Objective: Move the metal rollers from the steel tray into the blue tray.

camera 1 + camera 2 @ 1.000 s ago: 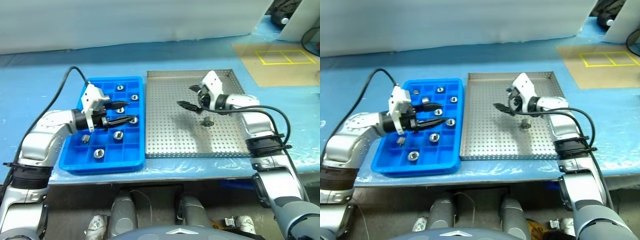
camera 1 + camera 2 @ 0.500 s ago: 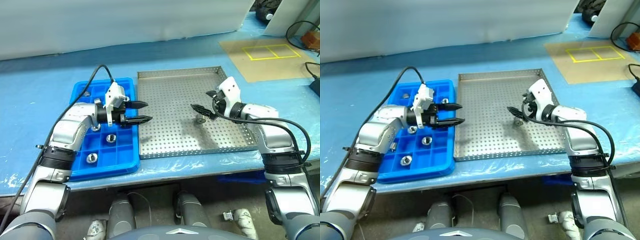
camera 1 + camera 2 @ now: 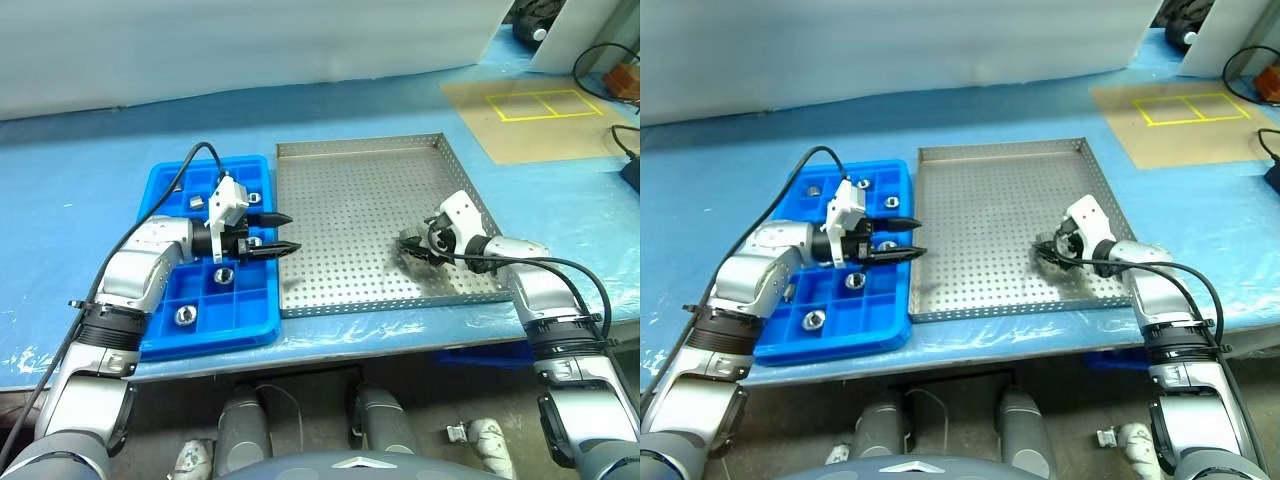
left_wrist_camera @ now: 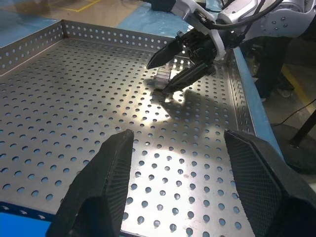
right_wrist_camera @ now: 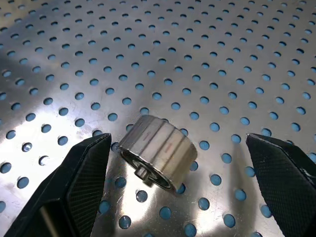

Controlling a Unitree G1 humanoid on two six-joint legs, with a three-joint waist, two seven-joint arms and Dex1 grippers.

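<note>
Right wrist view: one roller (image 5: 158,150) lies in the steel tray (image 5: 207,54) between the spread right gripper (image 5: 185,170).

In the head views the roller (image 3: 413,249) lying between the right end effector's (image 3: 412,249) fingers is small but can be made out. The left end effector (image 3: 281,232) hangs over the blue tray (image 3: 160,335), and its arm covers several compartments, so any rollers beneath it are hidden. In the right wrist view both fingers (image 5: 74,187) run off the picture's edge.
</note>
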